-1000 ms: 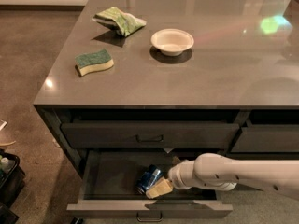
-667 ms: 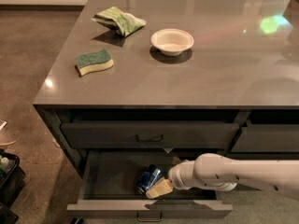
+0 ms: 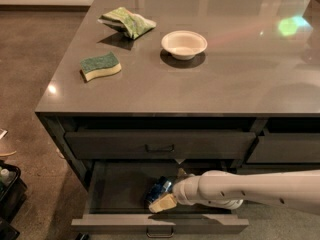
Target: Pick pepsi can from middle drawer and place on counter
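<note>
The pepsi can, blue with silver ends, lies on its side inside the middle drawer. That drawer is pulled open below the counter. My gripper reaches into the drawer from the right on a white arm. It sits right at the can, its cream tip just in front of it, and hides part of the can.
A green-and-yellow sponge, a green crumpled bag and a white bowl sit on the counter. The top drawer is closed above the arm. A narrower drawer is at the right. A dark bin stands on the floor at the left.
</note>
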Robot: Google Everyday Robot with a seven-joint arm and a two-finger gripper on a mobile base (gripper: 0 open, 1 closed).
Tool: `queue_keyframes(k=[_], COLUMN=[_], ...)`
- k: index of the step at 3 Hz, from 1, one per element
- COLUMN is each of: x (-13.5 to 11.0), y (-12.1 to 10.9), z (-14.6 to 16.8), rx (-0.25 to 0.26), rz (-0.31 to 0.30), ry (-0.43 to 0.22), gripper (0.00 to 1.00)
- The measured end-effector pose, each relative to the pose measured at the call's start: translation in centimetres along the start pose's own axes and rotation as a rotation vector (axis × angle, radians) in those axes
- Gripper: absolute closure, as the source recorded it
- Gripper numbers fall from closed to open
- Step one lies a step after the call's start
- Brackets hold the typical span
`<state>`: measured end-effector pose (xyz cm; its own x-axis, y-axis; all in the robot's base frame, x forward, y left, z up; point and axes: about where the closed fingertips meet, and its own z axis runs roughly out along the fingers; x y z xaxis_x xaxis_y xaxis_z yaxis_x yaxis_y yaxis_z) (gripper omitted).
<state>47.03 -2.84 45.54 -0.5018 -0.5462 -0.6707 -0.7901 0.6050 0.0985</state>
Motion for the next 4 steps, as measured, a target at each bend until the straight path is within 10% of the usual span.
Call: queue_keyframes(k=[4], x=[-0.7], y=[0.6], z=[5.2], rx=[-0.024], rz=[-0.085], ry=[0.014], gripper=[0.0])
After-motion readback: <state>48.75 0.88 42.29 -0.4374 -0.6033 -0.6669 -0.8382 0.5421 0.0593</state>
